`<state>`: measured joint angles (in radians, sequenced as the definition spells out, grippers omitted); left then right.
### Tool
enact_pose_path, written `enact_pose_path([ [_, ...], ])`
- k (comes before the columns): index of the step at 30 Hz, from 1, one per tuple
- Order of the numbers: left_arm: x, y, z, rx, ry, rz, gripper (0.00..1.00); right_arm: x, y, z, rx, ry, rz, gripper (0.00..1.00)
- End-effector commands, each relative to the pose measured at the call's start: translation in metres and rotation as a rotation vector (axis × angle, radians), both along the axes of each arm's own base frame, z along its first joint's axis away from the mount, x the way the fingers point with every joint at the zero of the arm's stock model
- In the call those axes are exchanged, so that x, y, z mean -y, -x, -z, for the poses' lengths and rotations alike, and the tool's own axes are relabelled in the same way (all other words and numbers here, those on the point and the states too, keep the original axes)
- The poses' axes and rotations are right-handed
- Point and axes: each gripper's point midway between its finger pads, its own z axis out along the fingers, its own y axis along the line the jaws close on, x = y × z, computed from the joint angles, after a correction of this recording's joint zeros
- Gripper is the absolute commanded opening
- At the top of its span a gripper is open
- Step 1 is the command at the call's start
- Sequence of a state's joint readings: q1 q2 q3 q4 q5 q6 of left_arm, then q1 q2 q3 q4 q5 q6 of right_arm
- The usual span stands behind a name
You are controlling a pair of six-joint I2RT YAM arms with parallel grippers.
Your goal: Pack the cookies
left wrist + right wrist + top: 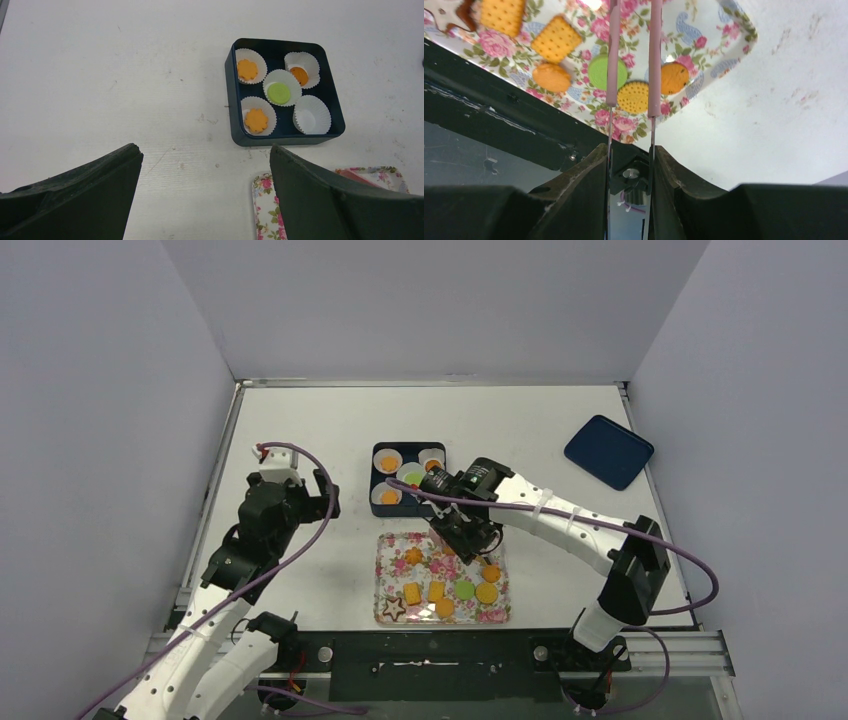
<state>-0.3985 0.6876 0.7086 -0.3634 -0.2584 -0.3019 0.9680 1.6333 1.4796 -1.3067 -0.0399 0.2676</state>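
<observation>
Cookies lie on a floral tray: orange squares, an orange round, a green round, a dark star. A dark box holds white paper cups: orange flower cookies, a green round, an orange round and one empty cup. My right gripper is shut on metal tongs with pink sleeves, held over the tray's far part; the tong tips are out of view. My left gripper is open and empty left of the box.
A blue lid lies at the far right of the white table. The tray's corner shows under my left gripper's right finger. Grey walls enclose the table on three sides. A black rail runs along the near edge.
</observation>
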Motion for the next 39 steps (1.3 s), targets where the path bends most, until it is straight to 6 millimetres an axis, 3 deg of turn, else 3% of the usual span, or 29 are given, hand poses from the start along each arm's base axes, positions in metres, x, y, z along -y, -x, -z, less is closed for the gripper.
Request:
enact_pose_path([
  [1, 0.001, -0.003, -0.013, 0.048, 0.006, -0.003, 0.97, 0.018, 0.005, -0.010, 0.010, 0.000, 0.076, 0.30],
  [13, 0.004, -0.001, -0.014, 0.050, 0.001, 0.008, 0.97, 0.033, 0.010, 0.001, -0.051, 0.004, 0.115, 0.43],
  [39, 0.005, 0.000, -0.016, 0.059, 0.002, 0.012, 0.97, 0.030, -0.006, 0.019, -0.123, 0.002, 0.106, 0.37],
])
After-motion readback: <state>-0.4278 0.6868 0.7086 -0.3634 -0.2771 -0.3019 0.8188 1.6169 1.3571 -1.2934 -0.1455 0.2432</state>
